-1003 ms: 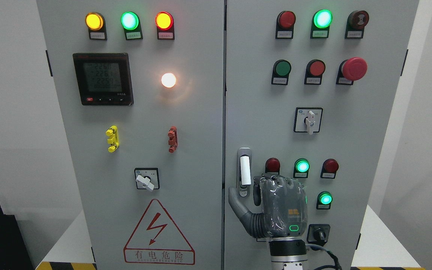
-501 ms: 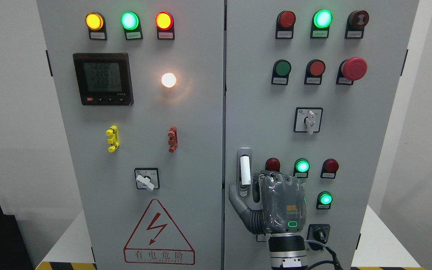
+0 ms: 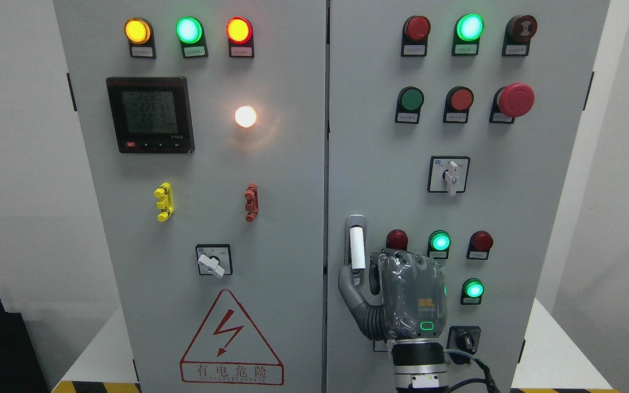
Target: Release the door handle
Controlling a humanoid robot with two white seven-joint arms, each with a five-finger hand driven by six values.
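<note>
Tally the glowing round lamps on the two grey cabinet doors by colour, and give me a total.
Glowing green round lamps: 4
Glowing yellow round lamp: 1
Glowing red round lamp: 1
Glowing white round lamp: 1
Total: 7

Bright, even light falls on the sharp grey cabinet (image 3: 292, 218) — its white lamp (image 3: 245, 116) blooms with a warm halo, the green lamps (image 3: 469, 27) glare, and shadows stay faint.
</note>
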